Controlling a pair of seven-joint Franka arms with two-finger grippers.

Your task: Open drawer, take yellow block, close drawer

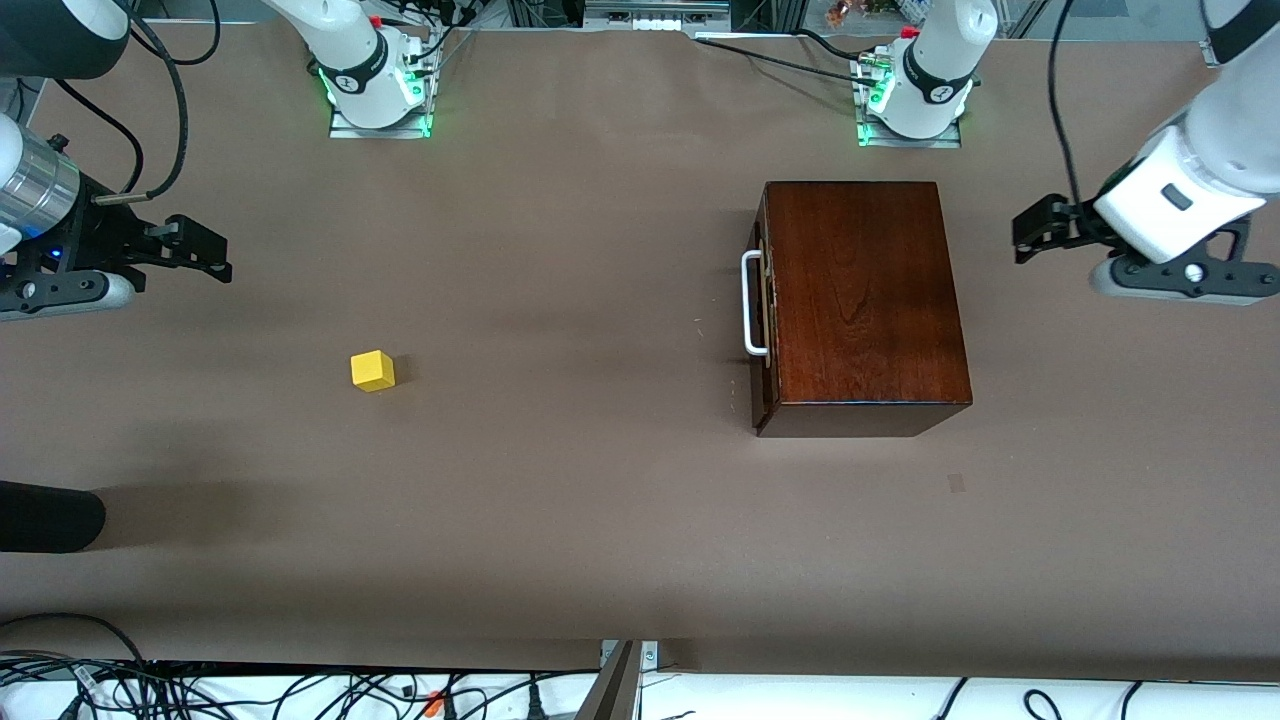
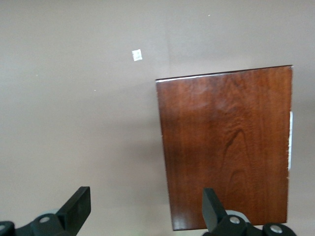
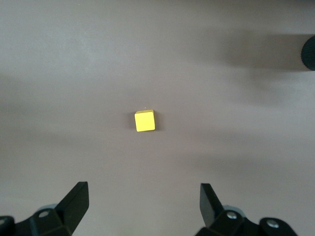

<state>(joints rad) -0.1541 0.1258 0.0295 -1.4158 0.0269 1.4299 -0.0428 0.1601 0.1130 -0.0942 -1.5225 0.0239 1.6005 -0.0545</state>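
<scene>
Drawer (image 1: 766, 305) fully shut in reddish-brown wooden box (image 1: 865, 290), white bar handle (image 1: 751, 304) facing the right arm's end of the table (image 1: 600, 520). Box sits toward the left arm's end, closer to the edge where the bases stand than to the camera edge.

Yellow block (image 1: 372, 370) already out on the bare table, toward the right arm's end, well apart from the box, nearer to the front camera than the box's handle. Not in the drawer, so task wording and scene disagree.

Right gripper (image 1: 195, 250) up in the air near the table's edge at the right arm's end, fingers spread wide, nothing between them. In the right wrist view, block (image 3: 144, 121) centred ahead of the spread fingers (image 3: 74, 200).

Left gripper (image 1: 1040, 228) up in the air at the left arm's end of the table, beside the box's back end, fingers spread, empty. In the left wrist view, box top (image 2: 226, 147) under one finger (image 2: 212, 209).

Dark rounded object (image 1: 45, 517) intruding at the table's edge near the right arm's end; identity unclear.

Risks, as judgement:
- Pulling the handle likely to drag the whole box if nothing braces it; glossy box on smooth cover.
- Handle gap narrow; a poorly lined-up finger may strike the dark front instead of hooking the bar.
- Small block may skid or tip if fingers close off-centre.
- Dark object close to right arm's working zone; possible collision.
</scene>
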